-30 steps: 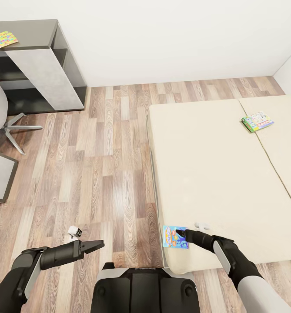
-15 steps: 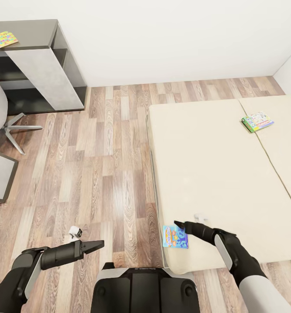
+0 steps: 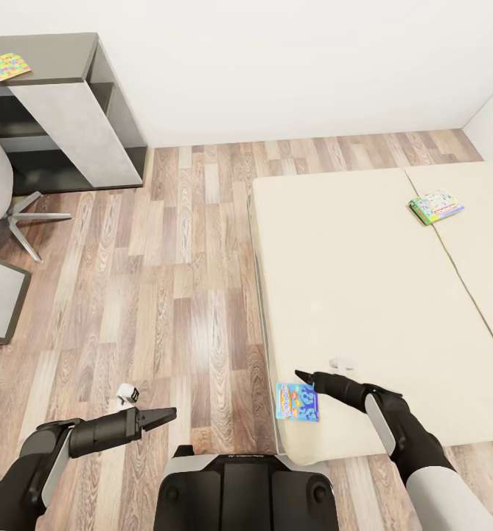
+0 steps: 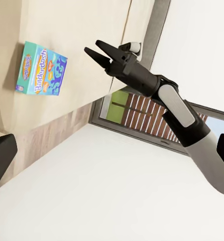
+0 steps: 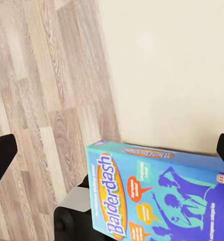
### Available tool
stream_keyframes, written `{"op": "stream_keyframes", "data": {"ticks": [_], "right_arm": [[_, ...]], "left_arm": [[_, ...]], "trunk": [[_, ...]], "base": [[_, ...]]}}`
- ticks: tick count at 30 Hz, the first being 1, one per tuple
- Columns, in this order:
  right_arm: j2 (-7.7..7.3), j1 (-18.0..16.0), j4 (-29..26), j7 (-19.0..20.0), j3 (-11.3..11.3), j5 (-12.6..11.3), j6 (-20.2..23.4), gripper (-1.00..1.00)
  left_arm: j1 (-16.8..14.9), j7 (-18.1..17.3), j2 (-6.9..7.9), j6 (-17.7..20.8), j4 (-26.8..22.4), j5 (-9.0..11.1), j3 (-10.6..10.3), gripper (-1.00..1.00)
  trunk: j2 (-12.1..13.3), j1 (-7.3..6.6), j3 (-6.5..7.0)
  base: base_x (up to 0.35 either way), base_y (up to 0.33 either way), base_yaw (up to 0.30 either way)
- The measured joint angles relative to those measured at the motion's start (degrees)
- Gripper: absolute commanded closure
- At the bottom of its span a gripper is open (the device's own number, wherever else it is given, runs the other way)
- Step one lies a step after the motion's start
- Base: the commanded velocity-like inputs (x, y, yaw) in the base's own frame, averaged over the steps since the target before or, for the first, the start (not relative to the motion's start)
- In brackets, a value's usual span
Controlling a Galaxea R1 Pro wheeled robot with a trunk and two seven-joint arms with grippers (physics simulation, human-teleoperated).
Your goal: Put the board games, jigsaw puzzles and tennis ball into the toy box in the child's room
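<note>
One readable title: "Balderdash"

The light blue board game box at the near corner of the bed carries the word "Balderdash" in purple letters on an orange oval; the same word reads on it in the left wrist view. Its smaller print is too small to read.

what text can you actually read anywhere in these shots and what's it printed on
"Balderdash": on the cover of the light blue board game lying at the bed's near corner; it also reads in the left wrist view.
Small print in that cover's speech bubbles: too small to read.
Green-edged board game farther up the bed: cover text too blurred to read.
</note>
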Motion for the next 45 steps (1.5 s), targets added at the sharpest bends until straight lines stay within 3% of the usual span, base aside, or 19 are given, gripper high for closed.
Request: {"op": "stream_keyframes", "data": {"ticks": [13,25,45], "right_arm": [[-0.01,-0.1,-0.3,0.1,0.0,-0.3,0.1,-1.00],[0.08,-0.2,-4.7,0.0,-0.1,-0.5,1.2,-1.00],[0.20,-0.2,-4.5,-0.4,-0.1,-0.4,1.0,-1.00]], "left_arm": [[0.0,0.0,0.00,0.0,0.0,0.0,0.0,-1.00],[0.0,0.0,0.00,0.0,0.0,0.0,0.0,-1.00],[0.0,0.0,0.00,0.0,0.0,0.0,0.0,-1.00]], "trunk": [[0.0,0.00,0.00],[0.0,0.00,0.00],[0.0,0.00,0.00]], "base": [[0.000,0.000,0.000],[0.000,0.000,0.000],[0.000,0.000,0.000]]}}
